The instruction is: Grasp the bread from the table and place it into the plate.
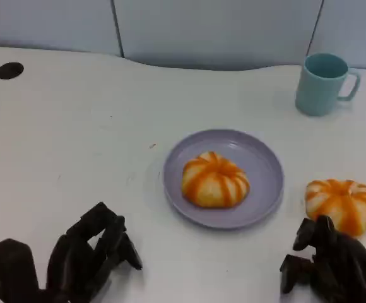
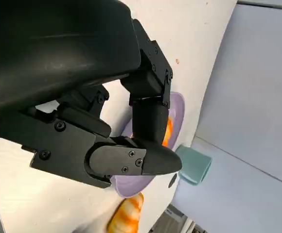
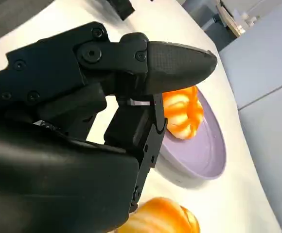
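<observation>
A: Bread status?
B: One orange-striped bread (image 1: 214, 180) lies in the lilac plate (image 1: 265, 158), near its middle. A second bread (image 1: 342, 205) sits on the white table (image 1: 76, 126), just right of the plate, apart from its rim.

A: Hands?
B: Right hand (image 1: 328, 265) is held above the table below the second bread, fingertips close to it, contact not resolvable; fingers curled, holding nothing. Left hand (image 1: 85, 255) is raised lower left of the plate, well apart, fingers loosely curled and parted, empty.

A: Other containers? Writing?
B: Teal mug (image 1: 322, 83) upper right of the plate; contents cannot be seen. No legible markings.
</observation>
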You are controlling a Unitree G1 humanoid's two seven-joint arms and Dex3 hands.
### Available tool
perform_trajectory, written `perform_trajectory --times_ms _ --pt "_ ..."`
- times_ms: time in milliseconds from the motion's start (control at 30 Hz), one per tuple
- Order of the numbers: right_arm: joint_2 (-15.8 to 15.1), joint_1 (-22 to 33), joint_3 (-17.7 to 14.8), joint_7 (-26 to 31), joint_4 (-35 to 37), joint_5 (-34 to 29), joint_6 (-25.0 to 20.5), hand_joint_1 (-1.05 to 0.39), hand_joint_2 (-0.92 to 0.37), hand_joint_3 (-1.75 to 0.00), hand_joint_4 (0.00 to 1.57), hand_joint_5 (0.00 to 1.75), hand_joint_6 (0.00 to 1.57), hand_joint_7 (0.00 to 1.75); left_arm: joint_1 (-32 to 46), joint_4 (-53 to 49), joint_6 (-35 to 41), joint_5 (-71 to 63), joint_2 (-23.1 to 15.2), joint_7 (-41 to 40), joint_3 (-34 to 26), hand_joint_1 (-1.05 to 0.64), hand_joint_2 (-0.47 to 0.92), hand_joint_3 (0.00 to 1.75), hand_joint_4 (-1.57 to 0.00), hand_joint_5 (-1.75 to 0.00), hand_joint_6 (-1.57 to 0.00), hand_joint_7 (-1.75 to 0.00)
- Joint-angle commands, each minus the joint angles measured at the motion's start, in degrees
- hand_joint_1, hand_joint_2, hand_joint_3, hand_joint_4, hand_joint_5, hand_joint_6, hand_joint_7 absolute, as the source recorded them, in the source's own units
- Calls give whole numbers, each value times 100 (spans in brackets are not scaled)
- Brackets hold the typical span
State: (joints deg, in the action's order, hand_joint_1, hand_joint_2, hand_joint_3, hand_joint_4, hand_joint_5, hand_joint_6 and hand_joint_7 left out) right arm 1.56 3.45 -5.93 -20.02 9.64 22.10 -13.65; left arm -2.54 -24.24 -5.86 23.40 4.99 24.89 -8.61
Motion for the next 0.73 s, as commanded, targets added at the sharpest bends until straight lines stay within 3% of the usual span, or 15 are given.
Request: perform_trajectory --times_ms 33,200,567,733 --pt "-153 -106 -142 -156 386 -64 443 -47 -92 -58 130 132 117 125 -232 -306 -234 -164 -105 86 2 -66 92 39 -92 -175 -68 -175" --pt "-86 -268 -266 -276 718 62 699 -49 -92 -53 133 130 119 122 -395 -513 -282 -102 -49 90 -99 -67 92 33 -94 -175 -70 -175" --pt "-112 -376 -256 -233 902 -73 676 -53 -92 -52 137 124 125 114 -477 -645 -356 -140 -115 280 -114 -69 92 35 -92 -175 -69 -175" --pt "-104 -331 -238 -242 844 -61 689 -47 -92 -59 134 130 120 125 -487 -637 -303 -80 -94 315 -142 -67 92 35 -92 -175 -69 -175"
